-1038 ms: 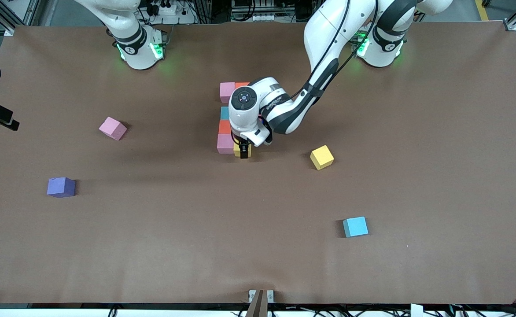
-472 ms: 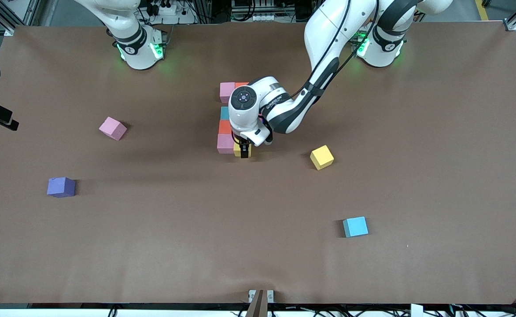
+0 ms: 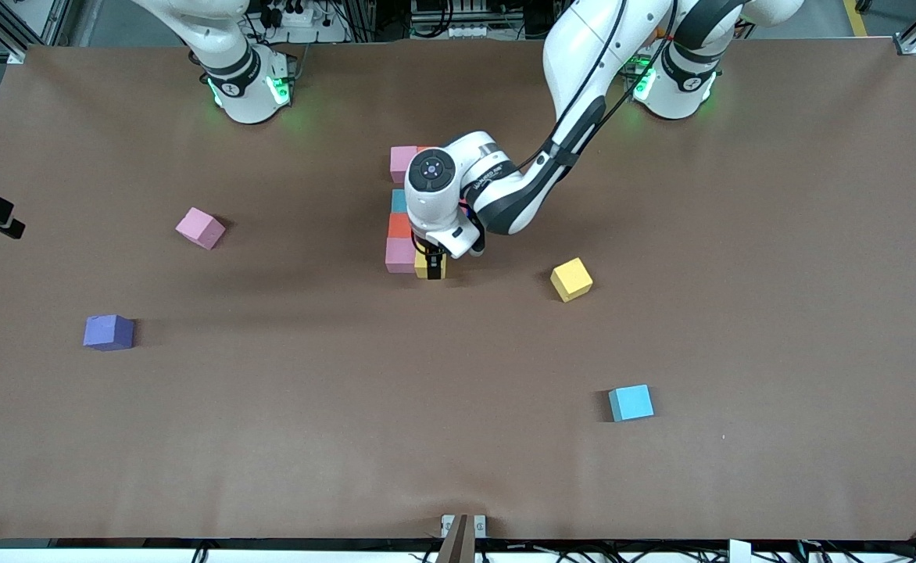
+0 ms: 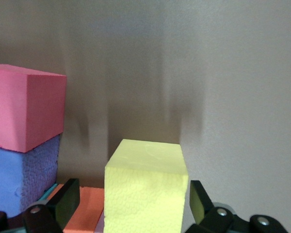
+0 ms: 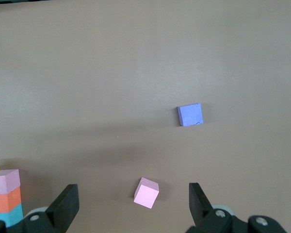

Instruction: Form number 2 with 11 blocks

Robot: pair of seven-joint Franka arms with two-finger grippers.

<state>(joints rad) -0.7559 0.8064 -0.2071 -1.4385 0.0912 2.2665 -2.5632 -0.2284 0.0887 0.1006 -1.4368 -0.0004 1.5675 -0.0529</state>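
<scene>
Left gripper (image 3: 431, 266) low over yellow block (image 3: 430, 268) at the unfinished number 2 (image 3: 400, 227), mid-surface; jaws wide, straddling the block with gaps either side. Right gripper (image 5: 131, 206) waits up high, jaws wide, empty. Loose pink block (image 3: 200, 227) and purple block (image 3: 109, 332) toward right arm's end.

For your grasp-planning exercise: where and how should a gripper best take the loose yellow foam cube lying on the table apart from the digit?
Probably from straight above the loose yellow foam cube, jaws on two opposite vertical faces, wrist turned to match, since it lies flat, skewed, with nothing beside it.
</scene>
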